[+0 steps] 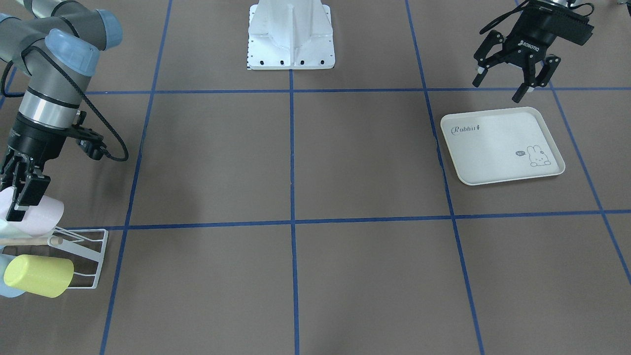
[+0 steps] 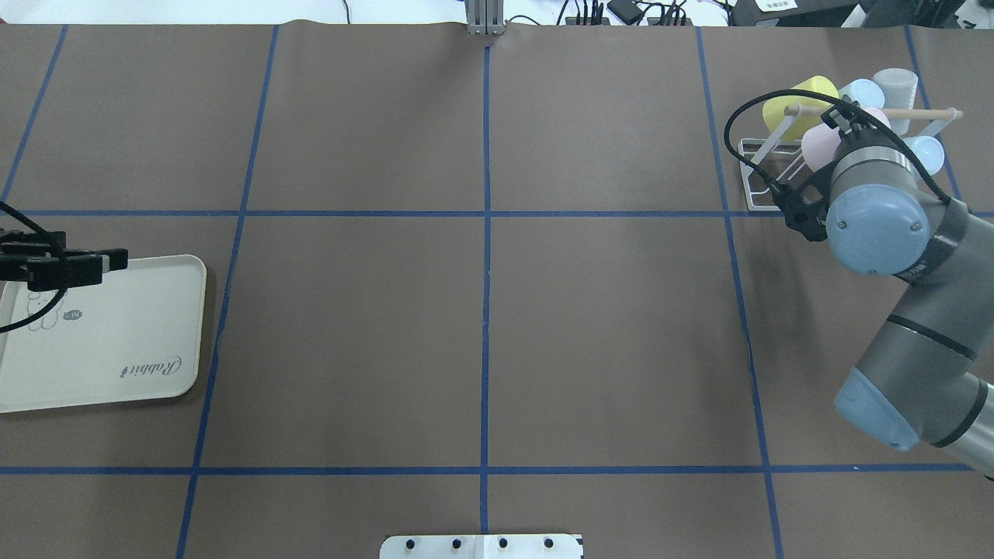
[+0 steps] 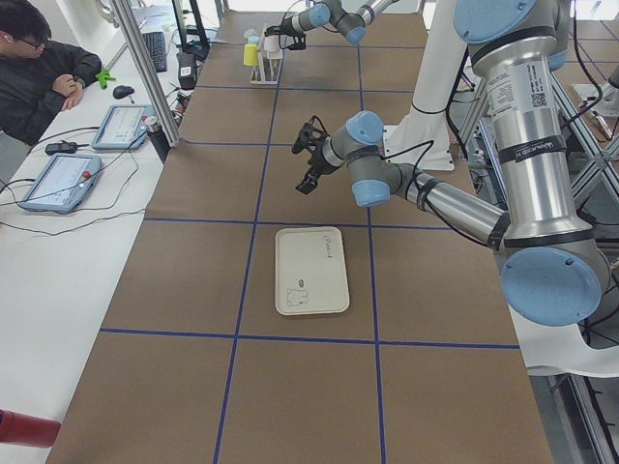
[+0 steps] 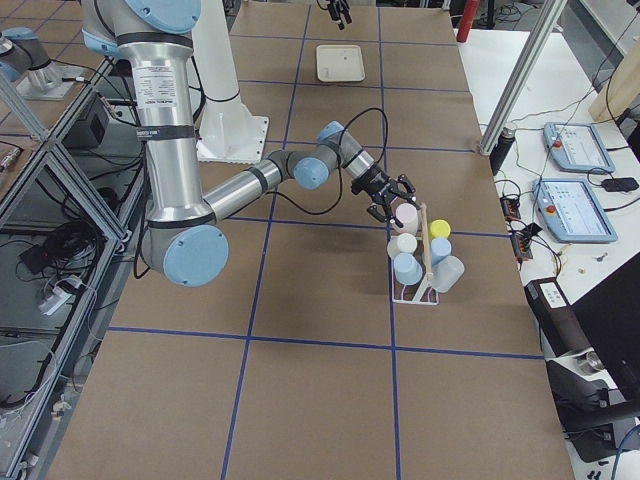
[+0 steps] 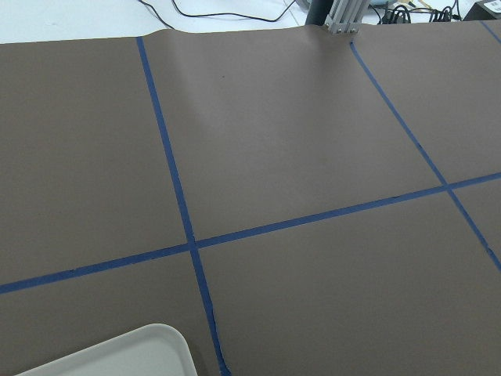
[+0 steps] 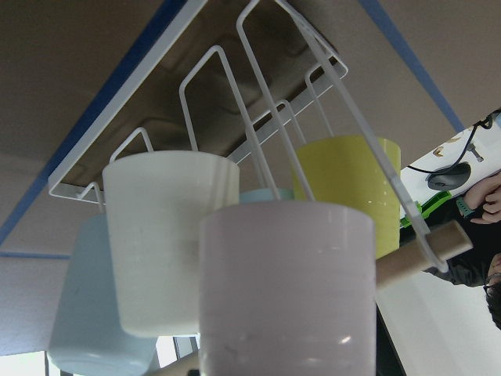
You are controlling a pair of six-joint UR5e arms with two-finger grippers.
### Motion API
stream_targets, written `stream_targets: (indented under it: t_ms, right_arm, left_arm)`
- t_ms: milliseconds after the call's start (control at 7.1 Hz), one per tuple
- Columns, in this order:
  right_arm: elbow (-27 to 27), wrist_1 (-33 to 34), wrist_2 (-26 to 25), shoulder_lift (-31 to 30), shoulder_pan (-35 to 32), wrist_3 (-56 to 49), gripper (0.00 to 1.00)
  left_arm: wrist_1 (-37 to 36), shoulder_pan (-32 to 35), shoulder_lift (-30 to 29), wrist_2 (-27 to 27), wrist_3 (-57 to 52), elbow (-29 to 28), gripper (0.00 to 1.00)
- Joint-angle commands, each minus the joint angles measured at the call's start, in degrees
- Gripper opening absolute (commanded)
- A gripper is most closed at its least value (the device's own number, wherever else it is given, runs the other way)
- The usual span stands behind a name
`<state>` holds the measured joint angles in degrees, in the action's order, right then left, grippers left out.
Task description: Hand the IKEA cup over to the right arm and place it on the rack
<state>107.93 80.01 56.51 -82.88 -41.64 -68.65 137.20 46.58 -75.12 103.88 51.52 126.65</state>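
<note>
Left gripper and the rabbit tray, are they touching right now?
Apart. The exterior left view shows the left gripper hanging in the air, with a plain gap between it and the rabbit tray, which lies flat lower down.

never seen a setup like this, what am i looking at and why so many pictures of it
This is a two-armed robot on a white base, working at a brown table marked with blue tape. Six cameras catch the same moment: one faces the robot, one looks over its shoulders, one sits at each table end, and one rides on each wrist. The right gripper appears closed on a pale pink plastic cup at a small white wire rack, which also carries a yellow cup and others. The left gripper hangs open and empty by a cream rabbit-printed tray.
</note>
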Motion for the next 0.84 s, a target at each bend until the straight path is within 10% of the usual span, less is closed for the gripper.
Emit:
stream_targets:
  t_ms: [0, 282, 704]
  right_arm:
    - [-1.3, -0.1, -0.3, 1.1, 0.9, -0.3, 0.71]
    - [-1.1, -0.5, -0.3, 1.1, 1.0, -0.4, 0.99]
    - [-0.9, -0.5, -3.5, 1.1, 0.7, 0.3, 0.99]
  left_arm:
    - [0.0, -0.1, -0.1, 0.0, 0.0, -0.1, 1.0]
    - [0.0, -0.1, -0.1, 0.0, 0.0, -0.1, 1.0]
    - [0.0, 0.0, -0.1, 0.0, 0.1, 0.0, 1.0]
